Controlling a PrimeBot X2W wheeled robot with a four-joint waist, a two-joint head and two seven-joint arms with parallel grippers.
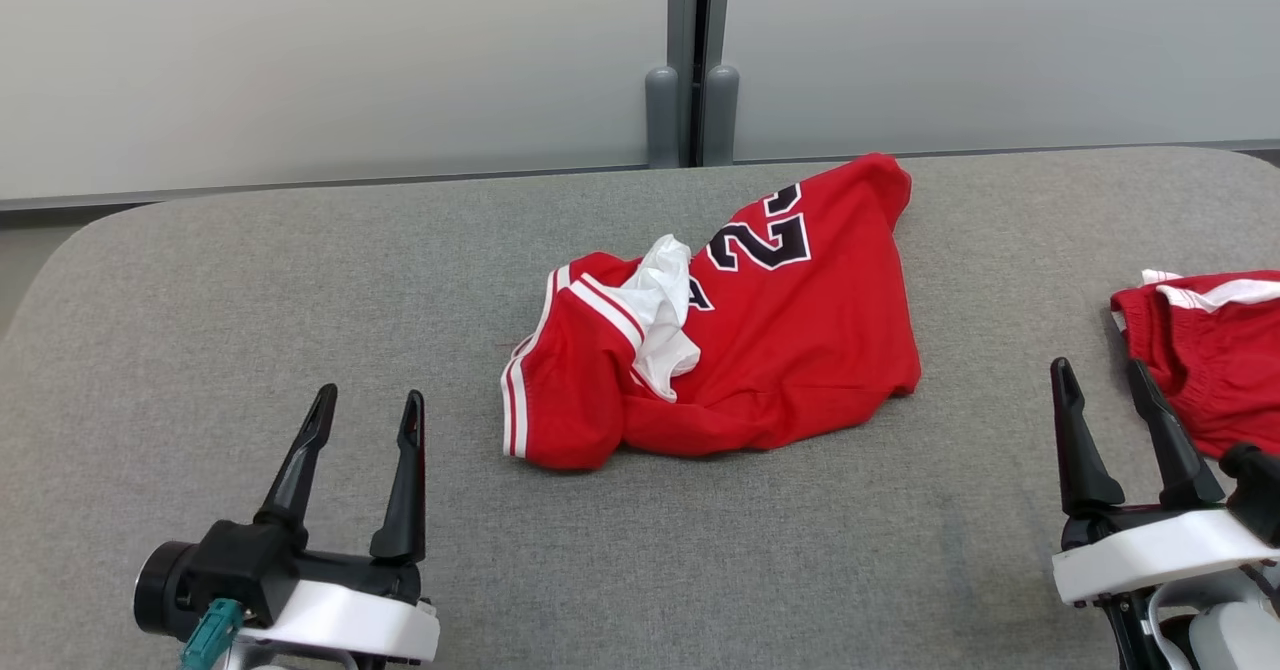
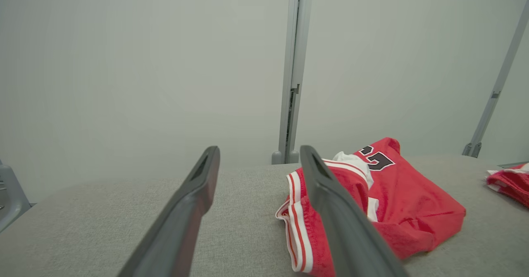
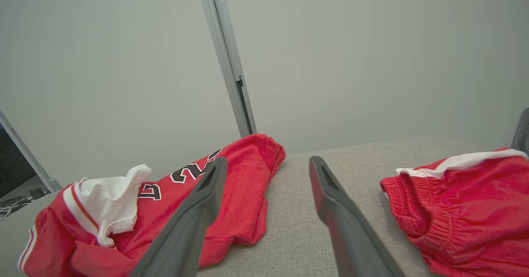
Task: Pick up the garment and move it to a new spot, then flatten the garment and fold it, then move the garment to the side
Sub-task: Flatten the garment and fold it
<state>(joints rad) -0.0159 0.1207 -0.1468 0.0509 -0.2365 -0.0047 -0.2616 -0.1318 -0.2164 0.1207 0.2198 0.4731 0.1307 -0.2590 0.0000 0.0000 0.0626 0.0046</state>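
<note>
The garment [image 1: 780, 340] is a red jersey with black numbers, white-striped trim and a white lining turned out; it lies crumpled in the middle of the grey table [image 1: 250, 310]. It also appears in the left wrist view as the jersey [image 2: 405, 211] and in the right wrist view as the jersey [image 3: 173, 202]. My left gripper [image 1: 365, 410] hovers open near the front left, a short way left of the garment's striped edge, nothing between its fingers. At the front right my right gripper [image 1: 1100, 380] stands open and empty, to the right of the garment.
A second red piece, shorts with an elastic waist and white stripe [image 1: 1210, 350], lies at the table's right edge beside my right gripper; the shorts [image 3: 463, 211] are close on its right. A pale wall with a grey post [image 1: 690, 70] rises behind the table.
</note>
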